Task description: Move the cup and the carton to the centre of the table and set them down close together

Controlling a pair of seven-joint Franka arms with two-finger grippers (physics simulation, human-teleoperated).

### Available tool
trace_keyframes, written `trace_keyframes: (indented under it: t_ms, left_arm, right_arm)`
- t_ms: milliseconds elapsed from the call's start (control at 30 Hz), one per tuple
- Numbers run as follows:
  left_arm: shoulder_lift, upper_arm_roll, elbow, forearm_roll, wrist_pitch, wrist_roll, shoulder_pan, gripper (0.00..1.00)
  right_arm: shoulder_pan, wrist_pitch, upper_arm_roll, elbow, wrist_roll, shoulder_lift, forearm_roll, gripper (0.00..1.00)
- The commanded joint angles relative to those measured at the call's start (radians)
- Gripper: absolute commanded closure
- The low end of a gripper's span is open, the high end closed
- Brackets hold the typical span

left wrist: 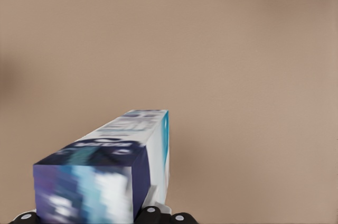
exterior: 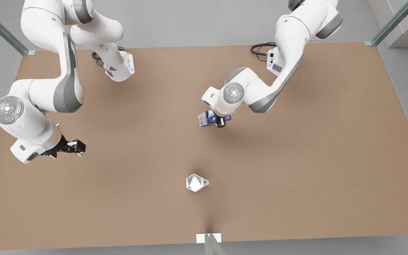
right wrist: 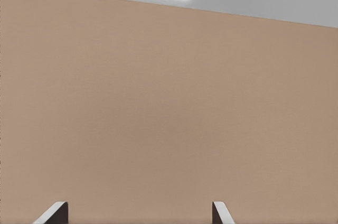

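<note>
Two grippers are being reported. My left gripper [exterior: 220,122] is clamping the carton [exterior: 207,118], holding it above the tabletop [exterior: 296,170] near its middle. My right gripper [exterior: 77,147] is hanging with fingers [right wrist: 53,213] spread wide, gripping nothing, by the front view's left edge. The cup [exterior: 194,182] is standing upright, apart from the carton, toward the near edge.
</note>
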Motion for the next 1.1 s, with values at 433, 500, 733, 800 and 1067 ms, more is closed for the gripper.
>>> trace_keyframes:
  t_ms: [433, 500, 733, 800, 1067]
  left_arm:
    - [0.194, 0.223, 0.197, 0.796, 0.112, -0.051, -0.301, 0.6]
    - [0.205, 0.223, 0.198, 0.797, 0.118, -0.052, -0.303, 0.6]
    - [0.245, 0.223, 0.191, 0.846, 0.133, -0.129, -0.321, 0.33]
    - [0.245, 0.223, 0.191, 0.846, 0.133, -0.144, -0.324, 0.01]
    - [0.229, 0.22, 0.183, 0.832, 0.116, -0.19, -0.326, 0.0]
  right_arm:
    - [-0.003, 0.012, 0.0, 0.0, 0.0, 0.012, 0.002, 0.0]
    - [-0.002, 0.012, 0.0, 0.0, 0.0, 0.012, 0.002, 0.0]
    - [-0.002, 0.012, 0.0, 0.0, 0.0, 0.012, 0.003, 0.0]
    - [-0.002, 0.012, 0.0, 0.003, 0.0, 0.018, 0.002, 0.0]
    - [-0.003, 0.014, 0.0, 0.008, 0.002, 0.018, 0.003, 0.0]
